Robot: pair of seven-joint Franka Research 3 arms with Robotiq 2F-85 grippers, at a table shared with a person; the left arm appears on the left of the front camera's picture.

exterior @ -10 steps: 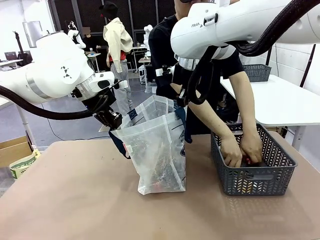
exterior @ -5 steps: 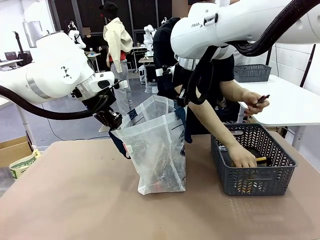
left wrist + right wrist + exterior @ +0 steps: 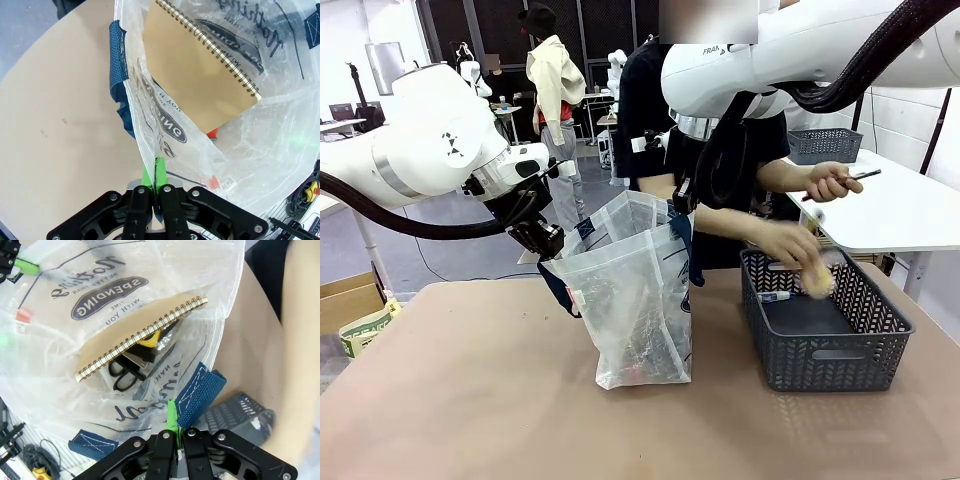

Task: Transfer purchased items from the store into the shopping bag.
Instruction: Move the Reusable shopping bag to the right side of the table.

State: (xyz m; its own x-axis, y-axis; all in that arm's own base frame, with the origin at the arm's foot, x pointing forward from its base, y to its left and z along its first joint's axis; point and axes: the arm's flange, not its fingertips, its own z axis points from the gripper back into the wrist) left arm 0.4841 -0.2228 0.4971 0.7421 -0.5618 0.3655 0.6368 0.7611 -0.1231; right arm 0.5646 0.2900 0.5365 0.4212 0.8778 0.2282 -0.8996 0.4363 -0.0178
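The translucent shopping bag [image 3: 635, 290] stands open at mid-table. My left gripper [image 3: 548, 244] is shut on its left rim, and the green pads pinch the plastic in the left wrist view [image 3: 156, 173]. My right gripper [image 3: 681, 203] is shut on a navy handle [image 3: 197, 391]. Inside the bag lie a brown spiral notebook [image 3: 200, 65], black scissors [image 3: 127, 373] and a yellow item [image 3: 152, 335]. The dark grey basket [image 3: 820, 357] sits to the right. Above it, one of the person's hands [image 3: 788, 243] lifts a blurred yellowish item [image 3: 816, 280]. The other hand [image 3: 830, 182] holds a thin dark item [image 3: 861, 176].
A small white tube [image 3: 775, 296] lies in the basket. A white side table [image 3: 900, 210] at the right carries a second grey basket [image 3: 825, 145]. A cardboard box [image 3: 350, 300] sits off the table's left edge. Bare brown tabletop [image 3: 470, 400] lies in front.
The person's hands came up out of the basket: one rose to the right with a thin dark item, the other lifted a yellowish item. Both arms and the bag stayed put.
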